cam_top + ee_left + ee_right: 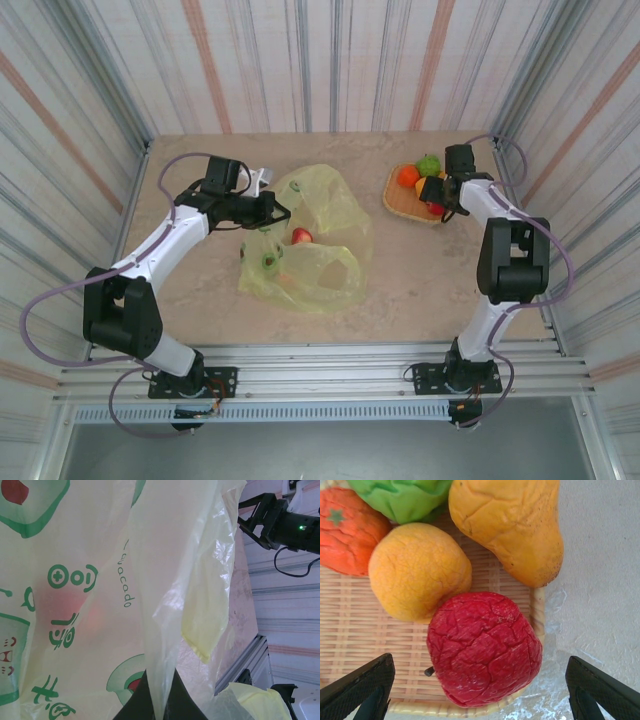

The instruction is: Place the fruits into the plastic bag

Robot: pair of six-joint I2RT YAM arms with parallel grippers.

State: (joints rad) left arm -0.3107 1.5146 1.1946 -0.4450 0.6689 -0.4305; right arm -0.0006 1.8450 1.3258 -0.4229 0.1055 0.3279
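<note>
The yellow-green plastic bag (pixel 320 235) lies mid-table. My left gripper (pixel 278 211) is shut on its upper left edge; the thin film (pixel 161 680) runs up from between the black fingers. A red fruit (pixel 301 236) lies inside the bag and shows as a reddish blur (pixel 60 605) through the plastic. My right gripper (pixel 480 690) hangs open over the woven tray (pixel 350 625), its fingers (pixel 360 685) standing either side of a red apple (pixel 482 647) without touching it. Beside it lie an orange fruit (pixel 417 572), a yellow pear-shaped one (pixel 510 525), a tangerine (pixel 347 530) and a green one (pixel 402 497).
The tray (pixel 396 203) sits at the back right of the table, with my right gripper (pixel 437 195) above its near side. Striped walls close in the table on three sides. A metal rail (pixel 320 360) runs along the near edge. Bare tabletop (pixel 420 270) lies between bag and tray.
</note>
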